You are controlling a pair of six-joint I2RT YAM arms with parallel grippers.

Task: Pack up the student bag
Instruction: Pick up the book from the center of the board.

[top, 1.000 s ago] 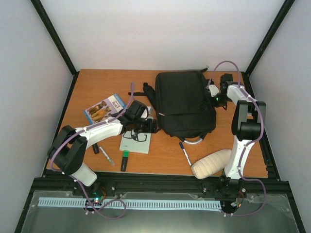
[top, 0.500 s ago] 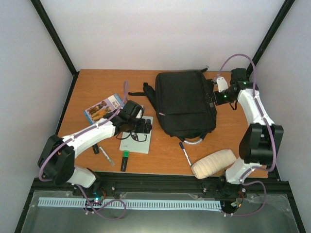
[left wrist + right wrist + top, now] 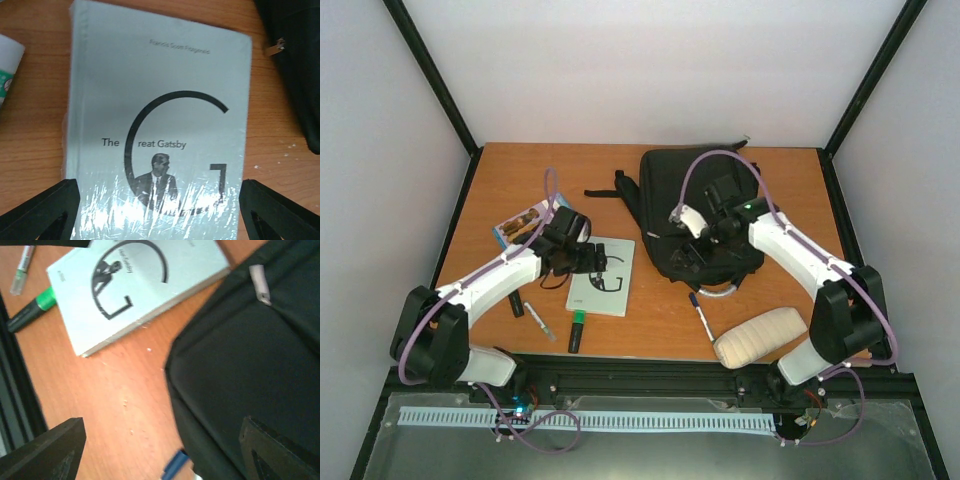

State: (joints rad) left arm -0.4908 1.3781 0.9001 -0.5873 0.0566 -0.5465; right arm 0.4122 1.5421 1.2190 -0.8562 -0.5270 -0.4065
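Bright even light, glare on book [image 3: 165, 205] wrap, rt wrist view blurred.

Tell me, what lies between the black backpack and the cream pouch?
A blue-capped pen lies between the backpack and the pouch; the top view shows it.

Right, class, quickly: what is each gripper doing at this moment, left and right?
Left gripper: open, empty, above the book.
Right gripper: open, empty, over the student bag edge.
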